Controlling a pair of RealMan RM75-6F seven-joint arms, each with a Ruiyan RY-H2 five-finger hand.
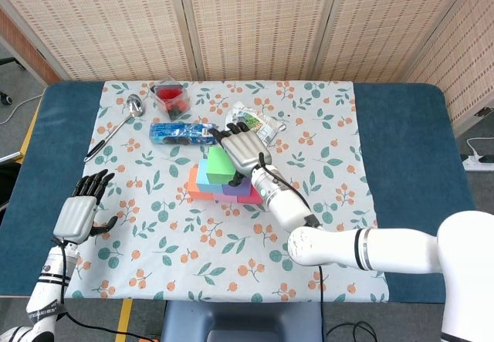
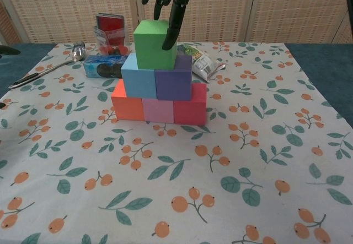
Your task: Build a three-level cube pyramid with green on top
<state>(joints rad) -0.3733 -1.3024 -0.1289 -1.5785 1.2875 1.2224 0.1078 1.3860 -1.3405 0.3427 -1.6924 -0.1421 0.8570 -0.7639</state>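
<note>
The desk (image 1: 409, 141) carried a floral cloth (image 1: 324, 203) with blue showing at both sides. On the cloth stood the pyramid: a bottom row of an orange cube (image 2: 127, 104), a pink cube (image 2: 158, 110) and a red cube (image 2: 190, 107) side by side, a second level of a blue cube (image 2: 138, 80) and a purple cube (image 2: 174, 80), and the green cube (image 2: 154, 44) set on top across the two.

The right robot hand (image 1: 241, 147) reached over the top of the pyramid with its fingers (image 2: 171, 21) spread and pointing down. In the chest view one finger lay against the right upper edge of the green cube while the others hung just above its top; it gripped nothing. The left robot hand (image 1: 79, 211) hovered at the near left of the cloth, well apart from the pyramid, its fingers spread and empty.

Behind the pyramid lay a blue packet (image 1: 183, 132), flat and lengthwise, and just right of it a green and white snack bag (image 2: 202, 62) close to the purple cube's far side. A clear box (image 1: 170, 99) with red contents stood further back on the left. A metal spoon (image 1: 123, 120) lay on the far left of the cloth, its bowl toward the back.
</note>
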